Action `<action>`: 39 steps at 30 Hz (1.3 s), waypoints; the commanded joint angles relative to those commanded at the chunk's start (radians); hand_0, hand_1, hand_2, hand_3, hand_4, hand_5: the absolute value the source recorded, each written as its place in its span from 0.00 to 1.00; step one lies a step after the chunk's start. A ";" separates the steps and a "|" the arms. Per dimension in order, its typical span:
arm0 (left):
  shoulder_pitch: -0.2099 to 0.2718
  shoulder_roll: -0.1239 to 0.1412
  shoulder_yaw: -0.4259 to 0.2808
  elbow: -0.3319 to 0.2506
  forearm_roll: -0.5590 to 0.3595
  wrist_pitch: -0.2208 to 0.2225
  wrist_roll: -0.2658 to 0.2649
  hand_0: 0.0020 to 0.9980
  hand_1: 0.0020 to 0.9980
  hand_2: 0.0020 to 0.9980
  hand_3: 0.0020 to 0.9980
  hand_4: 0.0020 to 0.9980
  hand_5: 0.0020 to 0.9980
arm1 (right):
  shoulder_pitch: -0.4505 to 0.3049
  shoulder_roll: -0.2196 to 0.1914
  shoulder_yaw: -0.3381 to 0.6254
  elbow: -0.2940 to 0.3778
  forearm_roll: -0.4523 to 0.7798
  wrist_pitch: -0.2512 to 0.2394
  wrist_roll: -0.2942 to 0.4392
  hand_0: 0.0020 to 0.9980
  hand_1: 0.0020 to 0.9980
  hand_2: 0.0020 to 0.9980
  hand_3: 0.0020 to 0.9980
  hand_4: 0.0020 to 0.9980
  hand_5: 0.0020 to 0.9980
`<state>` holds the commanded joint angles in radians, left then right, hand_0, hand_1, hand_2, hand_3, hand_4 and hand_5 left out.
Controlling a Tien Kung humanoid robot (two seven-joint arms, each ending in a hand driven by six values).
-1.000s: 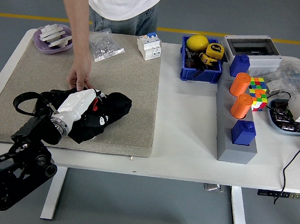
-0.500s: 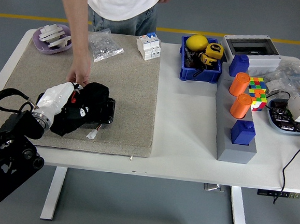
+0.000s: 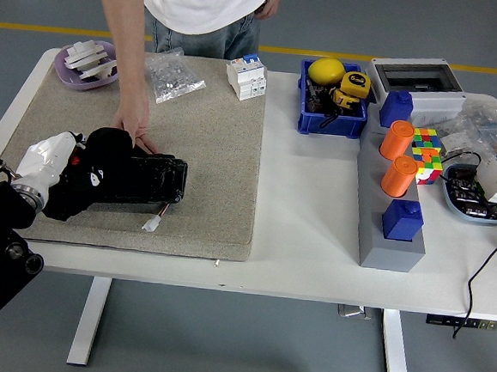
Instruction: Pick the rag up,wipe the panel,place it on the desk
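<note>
Left robot hand (image 3: 56,167) (white-sleeved, fingers buried in cloth) is clenched on the black rag (image 3: 99,174), which lies bunched over the left end of the black panel (image 3: 150,178) on the beige mat (image 3: 208,148). The rag hides most of that end. Person's hand (image 3: 135,124) presses the panel's far edge; the head is cut off at the top. Right robot hand out of frame. White surface (image 3: 306,216) beneath.

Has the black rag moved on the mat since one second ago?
Yes. The black rag, under the left robot hand, slid left, toward the left edge of the mat, uncovering the black panel.
</note>
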<state>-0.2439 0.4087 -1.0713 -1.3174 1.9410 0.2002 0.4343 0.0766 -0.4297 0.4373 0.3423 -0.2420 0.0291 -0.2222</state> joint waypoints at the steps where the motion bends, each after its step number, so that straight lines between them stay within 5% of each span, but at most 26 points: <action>1: 0.004 0.002 -0.009 0.002 0.002 0.001 0.002 0.19 0.12 0.55 0.53 0.27 0.00 | 0.000 0.000 0.001 0.000 0.000 0.000 0.000 0.74 0.62 0.67 0.62 1.00 0.62; 20: 0.047 0.019 -0.133 0.044 0.023 0.001 0.019 0.19 0.12 0.55 0.53 0.27 0.00 | -0.003 0.001 0.003 0.001 -0.002 -0.003 0.000 0.74 0.62 0.67 0.62 1.00 0.62; 29: 0.032 0.014 -0.113 0.029 0.023 0.006 0.024 0.19 0.12 0.55 0.53 0.26 0.00 | -0.003 0.001 0.002 0.002 -0.002 -0.003 0.001 0.74 0.62 0.67 0.62 1.00 0.62; 39: -0.006 -0.001 -0.008 -0.023 0.008 0.003 0.036 0.19 0.12 0.55 0.53 0.26 0.00 | -0.001 0.001 0.001 0.001 0.000 -0.002 0.002 0.74 0.62 0.67 0.62 1.00 0.62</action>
<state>-0.2496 0.4073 -1.0798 -1.3400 1.9493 0.2033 0.4707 0.0757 -0.4286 0.4382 0.3435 -0.2417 0.0276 -0.2207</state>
